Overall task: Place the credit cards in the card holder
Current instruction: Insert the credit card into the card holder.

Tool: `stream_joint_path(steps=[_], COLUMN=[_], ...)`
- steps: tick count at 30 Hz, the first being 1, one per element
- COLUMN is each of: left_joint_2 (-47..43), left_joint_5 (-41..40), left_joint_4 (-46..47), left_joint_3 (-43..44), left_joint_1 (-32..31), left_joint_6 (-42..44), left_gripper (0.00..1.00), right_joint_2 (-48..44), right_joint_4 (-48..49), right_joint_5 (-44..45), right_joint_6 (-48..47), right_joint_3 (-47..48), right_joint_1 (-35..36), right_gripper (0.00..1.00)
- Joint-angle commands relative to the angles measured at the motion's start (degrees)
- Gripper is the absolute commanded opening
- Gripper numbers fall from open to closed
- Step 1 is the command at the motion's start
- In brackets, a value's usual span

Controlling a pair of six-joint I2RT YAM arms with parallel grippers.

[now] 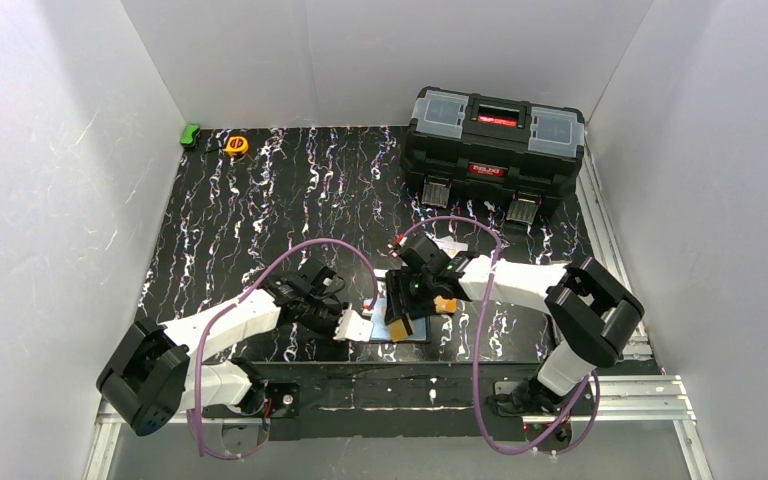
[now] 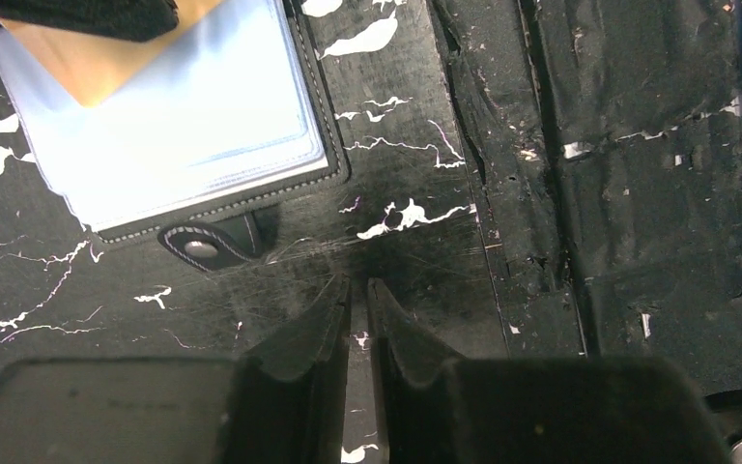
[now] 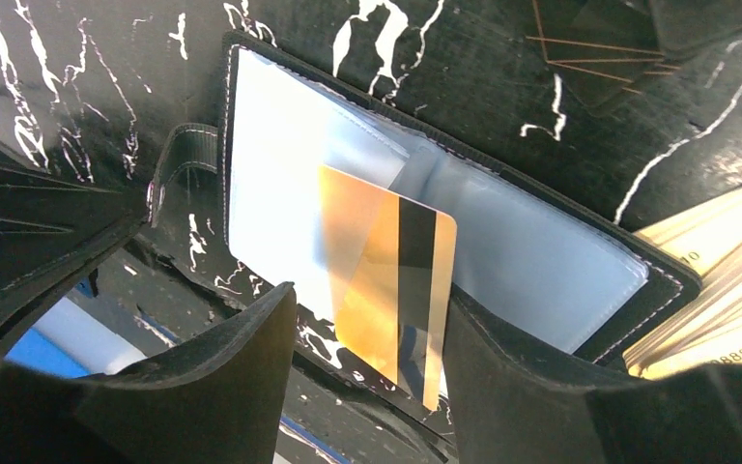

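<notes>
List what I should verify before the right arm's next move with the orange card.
1. Card holder lying open, sleeves up: ok.
2. Orange card started into a sleeve: ok, its upper corner sits under the plastic.
3. Card fully seated: not ok, most of it sticks out.
4. Right hand free of the card: cannot tell; its fingers stand apart on either side.
5. Left hand steadying the holder: not ok; nearly closed, empty, apart from the clasp tab.
6. More cards available: ok, stack beside the holder.
</notes>
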Motion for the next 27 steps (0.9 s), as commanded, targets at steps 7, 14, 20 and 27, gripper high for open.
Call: stream_joint_path(steps=[7, 14, 20, 27], left_joint_2=[-0.95, -2.1, -3.02, 0.8], left_joint_5=[0.59, 0.66, 0.85, 1.09], left_joint_4=[-5.9, -8.59, -8.37, -1.53], left_joint_3=[4.5, 5.82, 6.24, 9.69], left_joint_1=[0.84, 1.81, 2.74, 4.72], left_joint_6=[-1.46, -1.92, -4.93, -10.71], left_gripper=[0.09, 0.08, 0.07, 0.27], right_joint_2=[-1.8, -4.61, -8.74, -18.74], right_joint_4=[-9.07, -12.49, -14.13, -9.98], right_joint_5=[6.78, 9.89, 13.31, 13.63], right_joint_6=[-3.26, -4.26, -5.03, -7.99], right_joint_3=[2.56, 4.91, 5.09, -3.48], right_joint_1=[0.59, 0.98, 1.08, 1.16], right_gripper=[0.98, 0.98, 0.98, 0.55])
